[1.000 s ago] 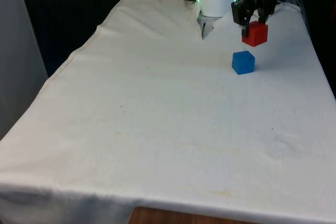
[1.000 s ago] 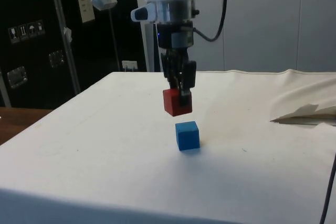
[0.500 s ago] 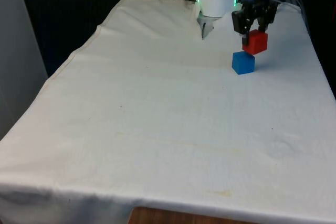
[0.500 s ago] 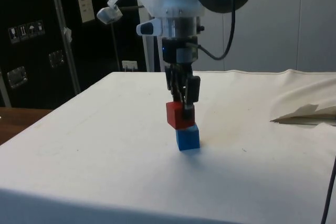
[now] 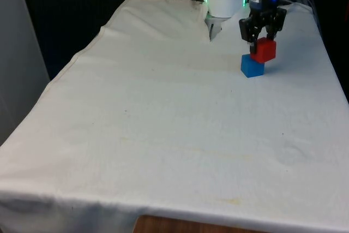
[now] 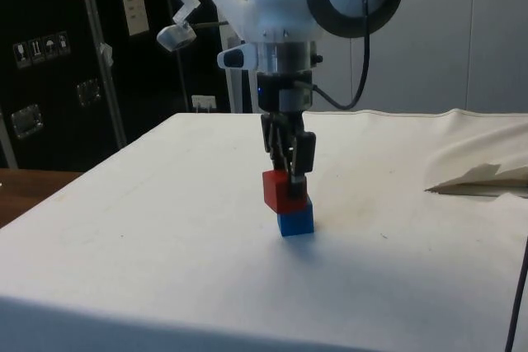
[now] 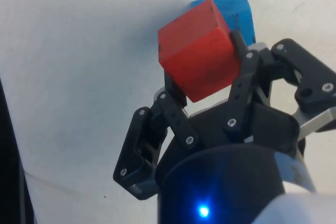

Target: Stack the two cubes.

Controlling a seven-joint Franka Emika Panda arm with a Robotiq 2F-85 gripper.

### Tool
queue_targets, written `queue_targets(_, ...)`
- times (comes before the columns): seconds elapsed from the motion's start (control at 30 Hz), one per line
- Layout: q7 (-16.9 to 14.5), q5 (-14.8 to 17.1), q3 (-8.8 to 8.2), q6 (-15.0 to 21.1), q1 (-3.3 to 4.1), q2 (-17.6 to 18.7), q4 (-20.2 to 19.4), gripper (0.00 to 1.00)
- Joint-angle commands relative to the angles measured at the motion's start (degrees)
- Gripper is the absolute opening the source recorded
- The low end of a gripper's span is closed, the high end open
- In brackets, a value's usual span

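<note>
The front view looks down the length of the white-clothed table (image 5: 163,135) from its near end, set high and well back. The side view sits low at the table's edge, much nearer. The wrist view looks down past the gripper (image 7: 202,93). All three share the red cube (image 5: 264,49) on the blue cube (image 6: 295,222).

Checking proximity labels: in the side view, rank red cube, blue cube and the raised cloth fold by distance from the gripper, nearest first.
1. red cube: held in the gripper, between the jaws.
2. blue cube: directly under the red cube, on the table.
3. cloth fold: far off toward the side view's right edge.
</note>
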Motion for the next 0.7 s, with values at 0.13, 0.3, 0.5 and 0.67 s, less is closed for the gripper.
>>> queue_targets(0.13,-0.4,0.0,-0.46,0.0,0.0,0.0,0.0,0.05)
queue_targets(0.3,-1.03,0.11,-0.86,0.4,-0.11,0.23,-0.29,0.52)
queue_targets(0.5,-1.2,0.11,-0.97,0.34,-0.11,0.23,-0.34,0.98)
queue_targets(0.67,-1.2,0.11,-0.97,0.34,-0.11,0.23,-0.34,1.0)
